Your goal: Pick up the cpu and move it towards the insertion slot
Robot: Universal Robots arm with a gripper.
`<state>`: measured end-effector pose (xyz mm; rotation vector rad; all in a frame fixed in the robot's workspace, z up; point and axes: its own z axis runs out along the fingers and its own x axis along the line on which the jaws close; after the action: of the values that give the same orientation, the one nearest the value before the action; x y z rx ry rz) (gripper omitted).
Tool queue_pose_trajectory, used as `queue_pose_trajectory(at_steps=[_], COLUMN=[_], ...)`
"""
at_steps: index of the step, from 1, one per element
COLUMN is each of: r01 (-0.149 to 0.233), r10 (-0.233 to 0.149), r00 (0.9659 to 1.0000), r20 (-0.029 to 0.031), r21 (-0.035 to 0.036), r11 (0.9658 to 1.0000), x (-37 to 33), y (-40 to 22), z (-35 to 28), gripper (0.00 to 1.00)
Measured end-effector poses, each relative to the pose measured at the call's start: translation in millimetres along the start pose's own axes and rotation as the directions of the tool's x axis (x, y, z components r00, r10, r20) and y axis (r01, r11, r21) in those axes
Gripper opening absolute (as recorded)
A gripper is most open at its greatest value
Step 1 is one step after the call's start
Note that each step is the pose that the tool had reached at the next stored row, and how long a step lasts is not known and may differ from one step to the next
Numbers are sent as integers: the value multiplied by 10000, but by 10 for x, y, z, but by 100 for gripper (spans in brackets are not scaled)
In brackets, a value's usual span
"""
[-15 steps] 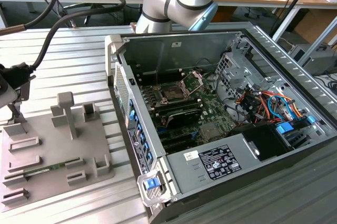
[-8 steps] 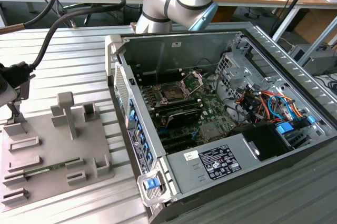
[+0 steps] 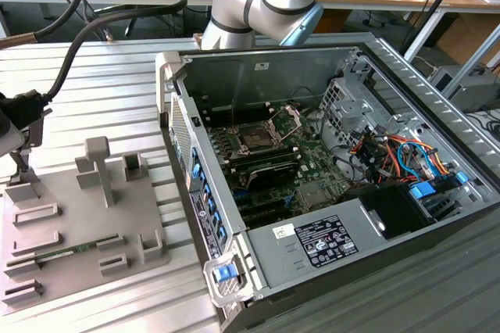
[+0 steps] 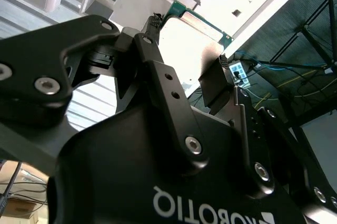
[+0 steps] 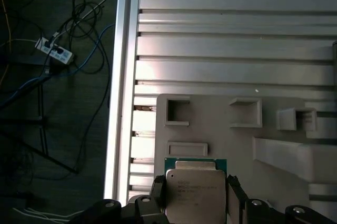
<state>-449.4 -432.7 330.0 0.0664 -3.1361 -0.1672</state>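
Observation:
The cpu (image 5: 196,184), a square chip with a silvery top and green rim, sits between my gripper's (image 5: 195,199) two black fingers (image 5: 158,191), which press on its two opposite edges. It hangs just over the grey fixture plate (image 5: 221,134). In the second wrist view the cpu (image 4: 202,27) shows edge-on between the fingers of the gripper (image 4: 189,45). In the exterior view my gripper (image 3: 17,162) is at the far left over the fixture plate (image 3: 70,216). The insertion slot (image 3: 256,136) lies far off to the right, on the green board inside the case, its metal frame lifted open.
The open computer case (image 3: 328,161) lies on the ribbed metal table (image 3: 109,83), its tall near wall (image 3: 195,184) between plate and board. Upright grey posts (image 3: 100,167) stand on the plate, and a green memory stick (image 3: 74,251) lies in it. Cables hang above left.

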Motion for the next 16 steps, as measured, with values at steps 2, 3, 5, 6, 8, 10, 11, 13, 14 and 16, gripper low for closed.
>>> queue_pose_trajectory(at_steps=[2, 3, 5, 6, 8, 10, 11, 13, 14, 16], r01=[0, 0, 1, 0, 0, 0, 1, 0, 0, 0], r10=[0, 0, -1, 0, 0, 0, -1, 0, 0, 0], r00=[10000, 10000, 10000, 10000, 10000, 10000, 10000, 10000, 10000, 10000], r20=[0, 1, 2, 2, 3, 4, 5, 4, 4, 5], r21=[-11, -21, -39, -48, -71, -86, -89, -95, -98, -104], r11=[10000, 10000, 10000, 10000, 10000, 10000, 10000, 10000, 10000, 9999], x=[0, 0, 0, 0, 0, 0, 0, 0, 0, 0], y=[1, 1, 2, 2, 4, 5, 5, 5, 6, 6], z=[-5, -8, -17, -21, -33, -43, -45, -50, -53, -60], gripper=[55, 55, 55, 55, 55, 55, 55, 55, 55, 55])
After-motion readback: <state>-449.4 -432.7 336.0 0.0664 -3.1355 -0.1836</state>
